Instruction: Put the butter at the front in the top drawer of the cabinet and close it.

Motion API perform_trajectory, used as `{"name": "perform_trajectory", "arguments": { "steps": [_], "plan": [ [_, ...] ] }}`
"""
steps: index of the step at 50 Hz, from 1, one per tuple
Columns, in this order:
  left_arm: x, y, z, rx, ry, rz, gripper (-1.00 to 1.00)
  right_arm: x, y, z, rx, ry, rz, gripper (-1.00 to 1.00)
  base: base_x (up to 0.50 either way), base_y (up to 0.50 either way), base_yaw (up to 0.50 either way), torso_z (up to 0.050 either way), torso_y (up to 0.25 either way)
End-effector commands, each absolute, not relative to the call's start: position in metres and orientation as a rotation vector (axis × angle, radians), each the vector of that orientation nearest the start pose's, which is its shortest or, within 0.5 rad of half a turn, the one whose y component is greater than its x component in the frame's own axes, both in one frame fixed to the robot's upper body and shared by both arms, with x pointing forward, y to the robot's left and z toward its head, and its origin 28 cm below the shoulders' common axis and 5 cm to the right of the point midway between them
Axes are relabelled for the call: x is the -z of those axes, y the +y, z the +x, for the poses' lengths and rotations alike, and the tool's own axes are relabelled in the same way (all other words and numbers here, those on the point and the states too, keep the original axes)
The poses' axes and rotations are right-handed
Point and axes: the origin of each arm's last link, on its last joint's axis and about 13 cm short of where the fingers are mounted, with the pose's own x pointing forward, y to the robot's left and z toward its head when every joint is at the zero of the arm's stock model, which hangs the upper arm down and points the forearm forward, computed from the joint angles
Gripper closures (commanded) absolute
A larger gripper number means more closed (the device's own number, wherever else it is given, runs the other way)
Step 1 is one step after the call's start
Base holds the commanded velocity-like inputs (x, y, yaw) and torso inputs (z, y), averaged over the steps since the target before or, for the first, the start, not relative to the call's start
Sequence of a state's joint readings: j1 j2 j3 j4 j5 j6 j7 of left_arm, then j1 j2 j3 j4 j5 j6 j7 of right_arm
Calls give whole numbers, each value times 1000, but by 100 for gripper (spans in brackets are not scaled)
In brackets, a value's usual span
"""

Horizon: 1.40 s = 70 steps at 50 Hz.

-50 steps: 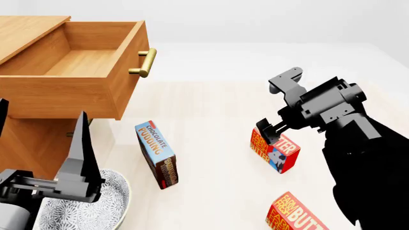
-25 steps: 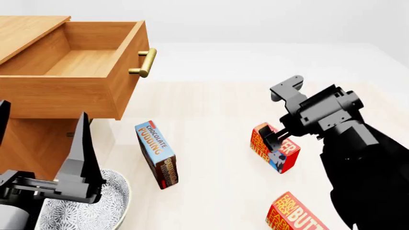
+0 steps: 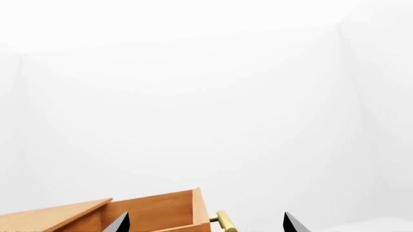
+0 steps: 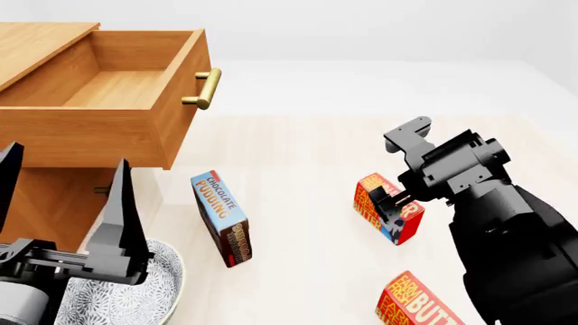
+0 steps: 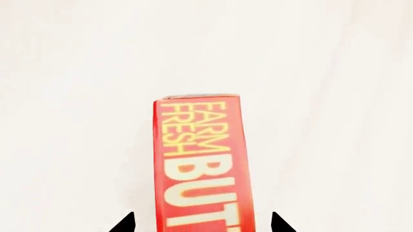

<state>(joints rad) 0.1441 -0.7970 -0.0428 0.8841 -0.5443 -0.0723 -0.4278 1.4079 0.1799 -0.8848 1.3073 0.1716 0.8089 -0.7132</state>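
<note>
Two red-orange butter cartons lie on the pale table. One butter (image 4: pixel 375 198) (image 5: pixel 200 159) sits right of the middle, and my right gripper (image 4: pixel 391 205) (image 5: pixel 201 223) is low over it, open, one fingertip on each side, neither visibly touching it. The other butter carton (image 4: pixel 417 305) is at the bottom edge. The cabinet (image 4: pixel 40 203) stands at the left with its top drawer (image 4: pixel 185 81) (image 3: pixel 154 212) pulled out and empty. My left gripper (image 4: pixel 65 166) (image 3: pixel 204 224) hangs open beside the cabinet, holding nothing.
A blue chocolate pudding box (image 4: pixel 221 218) stands on edge between the cabinet and the butter. A patterned grey bowl (image 4: pixel 145 288) sits at the bottom left under my left arm. The drawer's brass handle (image 4: pixel 207 88) sticks out toward the table's middle.
My right gripper has come down and slightly right, so its open fingers now straddle the butter carton. The left gripper shifted a little; the cartons and drawer have not moved.
</note>
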Motion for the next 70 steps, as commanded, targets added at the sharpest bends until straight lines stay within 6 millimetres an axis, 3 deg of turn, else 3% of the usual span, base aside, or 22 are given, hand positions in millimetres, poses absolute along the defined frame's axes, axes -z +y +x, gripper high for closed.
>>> {"name": "perform_trajectory", "arguments": {
  "steps": [1, 30, 52, 70],
  "plan": [
    [-187, 266, 153, 109, -537, 114, -100, -183, -189, 397, -363, 973, -385, -100, 0, 0, 0, 0, 0],
    [-185, 264, 153, 121, -536, 108, -100, -168, -191, 392, -361, 1010, -373, -100, 0, 0, 0, 0, 0],
    [-186, 262, 153, 132, -535, 101, -100, -168, -200, 390, -332, 1018, -364, -100, 0, 0, 0, 0, 0],
    [-187, 262, 155, 135, -530, 98, -100, -151, -201, 385, -342, 1042, -345, -100, 0, 0, 0, 0, 0]
  ]
}}
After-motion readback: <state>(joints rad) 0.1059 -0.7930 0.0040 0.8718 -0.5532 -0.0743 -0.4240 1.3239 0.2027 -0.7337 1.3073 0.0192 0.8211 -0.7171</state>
